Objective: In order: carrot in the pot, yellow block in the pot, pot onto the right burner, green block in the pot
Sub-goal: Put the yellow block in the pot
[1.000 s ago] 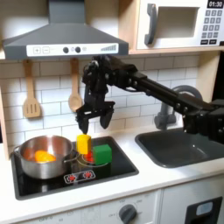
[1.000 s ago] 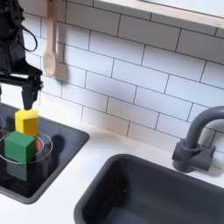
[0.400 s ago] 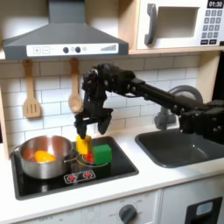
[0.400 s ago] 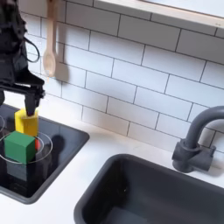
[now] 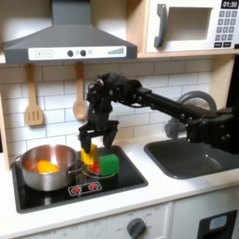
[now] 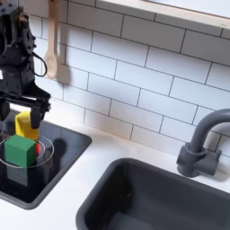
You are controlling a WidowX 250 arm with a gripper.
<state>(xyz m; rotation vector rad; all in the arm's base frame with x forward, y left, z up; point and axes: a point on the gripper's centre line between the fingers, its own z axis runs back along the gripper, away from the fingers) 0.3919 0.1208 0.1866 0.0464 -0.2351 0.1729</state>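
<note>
First exterior view: the hand [image 5: 93,147] has dropped since a second ago and now straddles the yellow block [image 5: 90,156], fingers spread and not yet closed on it.

The pot [image 5: 42,166] sits on the stove's burner at 9 o'clock from the block, with the carrot [image 5: 45,167] lying inside it. The green block [image 5: 109,164] stands just beside the yellow block at its 4 o'clock, both on the other burner. In the second exterior view the hand [image 6: 26,112] hangs lower than before, one finger on each side of the yellow block [image 6: 25,125], with the green block [image 6: 20,150] in front at 6 o'clock. Neither block has moved.
</note>
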